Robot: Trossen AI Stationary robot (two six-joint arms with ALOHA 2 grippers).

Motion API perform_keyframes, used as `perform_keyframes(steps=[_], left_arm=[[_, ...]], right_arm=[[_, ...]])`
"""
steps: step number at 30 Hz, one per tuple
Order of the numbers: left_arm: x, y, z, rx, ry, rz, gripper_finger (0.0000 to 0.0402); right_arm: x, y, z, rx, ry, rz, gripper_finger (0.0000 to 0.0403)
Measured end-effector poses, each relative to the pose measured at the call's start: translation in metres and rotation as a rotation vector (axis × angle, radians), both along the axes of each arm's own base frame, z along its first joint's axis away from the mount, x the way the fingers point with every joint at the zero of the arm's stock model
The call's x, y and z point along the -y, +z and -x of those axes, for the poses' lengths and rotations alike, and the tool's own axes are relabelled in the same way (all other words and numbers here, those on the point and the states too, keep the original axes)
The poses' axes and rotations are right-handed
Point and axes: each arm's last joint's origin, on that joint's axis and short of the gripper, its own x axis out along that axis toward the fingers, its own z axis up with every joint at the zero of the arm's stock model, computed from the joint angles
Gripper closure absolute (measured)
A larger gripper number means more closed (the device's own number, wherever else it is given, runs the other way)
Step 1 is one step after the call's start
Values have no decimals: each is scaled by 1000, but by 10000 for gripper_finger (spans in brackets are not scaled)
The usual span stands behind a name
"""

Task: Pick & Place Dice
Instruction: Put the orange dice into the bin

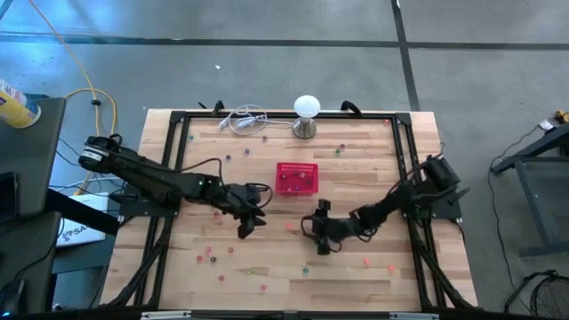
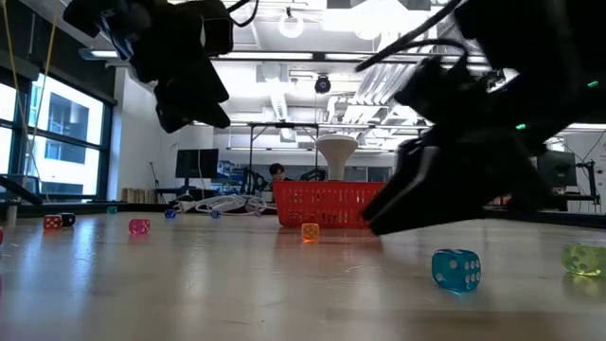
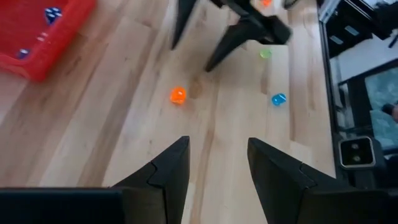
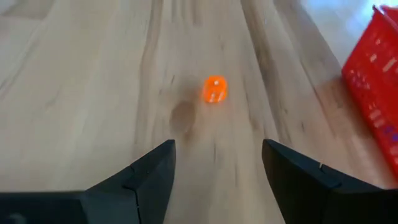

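Observation:
Tiny dice in mixed colours lie scattered over the wooden table (image 1: 267, 258). An orange die (image 4: 214, 89) rests on the wood between the two grippers, near the red mesh basket (image 1: 296, 178), which holds a few dice. My right gripper (image 4: 217, 144) is open and hovers just short of the orange die (image 1: 289, 228), with the die ahead of its fingertips. My left gripper (image 3: 217, 142) is open too, raised above the table on the die's other side (image 3: 178, 95). A blue die (image 2: 455, 268) and a green die (image 2: 584, 258) lie near the right gripper.
A white funnel-shaped lamp (image 1: 306, 114) and a coiled white cable (image 1: 244, 120) sit at the far edge behind the basket. A black frame (image 1: 404, 160) runs around the table. More dice lie toward the near edge (image 1: 213, 260).

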Motion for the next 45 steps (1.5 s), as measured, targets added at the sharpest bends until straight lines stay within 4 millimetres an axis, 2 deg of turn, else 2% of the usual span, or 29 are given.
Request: perform_keyframes(steps=[5, 11, 23, 28, 35, 45], left_arm=[[5, 0, 1, 4, 0, -16, 246], [4, 0, 1, 16, 25, -68, 246], [4, 0, 1, 18, 59, -78, 246], [2, 0, 1, 19, 74, -84, 246], [-2, 0, 0, 21, 81, -97, 246], [2, -1, 1, 14, 62, -99, 246]], right_arm=[[17, -15, -11, 6, 13, -68, 172], [23, -29, -15, -7, 43, -73, 172], [45, -28, -23, 8, 206, 3, 172], [56, -24, -35, 18, 212, -21, 172], [54, -28, -59, 13, 227, -44, 172], [52, -34, -57, -27, 138, -117, 172]])
